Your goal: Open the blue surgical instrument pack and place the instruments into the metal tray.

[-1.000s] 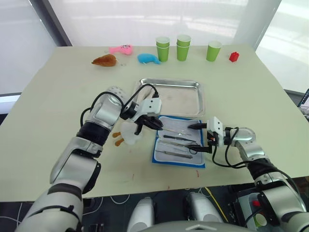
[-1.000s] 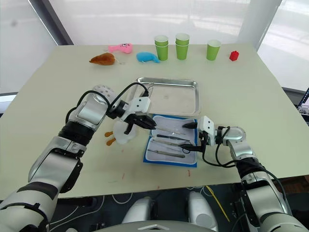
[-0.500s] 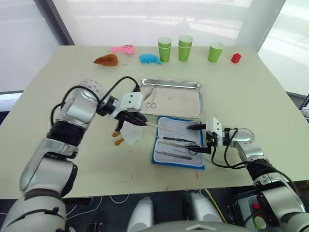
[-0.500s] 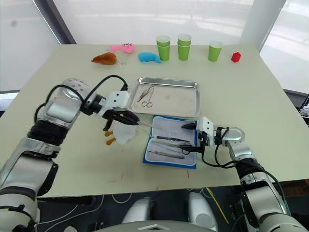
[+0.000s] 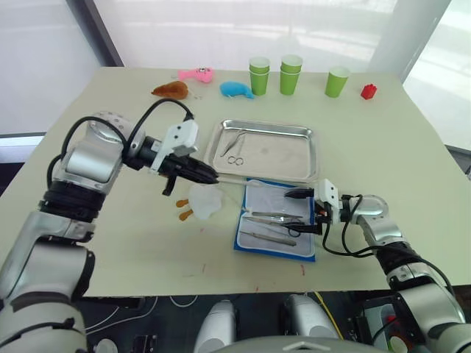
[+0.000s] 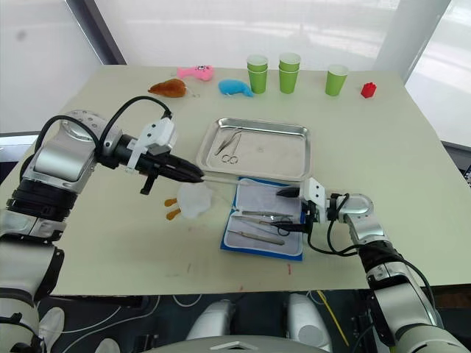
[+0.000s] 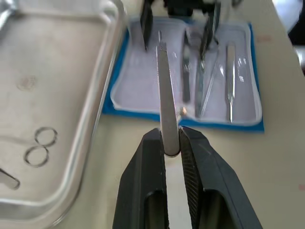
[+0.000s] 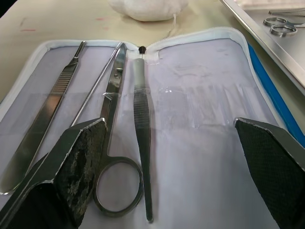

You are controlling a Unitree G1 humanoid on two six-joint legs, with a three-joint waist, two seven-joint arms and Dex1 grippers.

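Note:
The blue surgical instrument pack lies open in front of the metal tray, pale lining up. Four instruments rest in its pockets: a flat handle, a thin rod, scissors and forceps. My left gripper hovers left of the pack, near the tray's front left corner, shut on a thin silver instrument that points toward the pack. A pair of scissors and another thin tool lie in the tray's left part. My right gripper stands open over the pack's right half, nothing between its fingers.
A white plush toy lies left of the pack, under the left gripper. Along the far edge stand two stacks of green cups, a single green cup, a red block, a blue plush, a pink toy and a brown toy.
My left arm has drawn back to the left, pulling the silver instrument out of the pack. The right gripper has stayed put. The camera has shifted a little.

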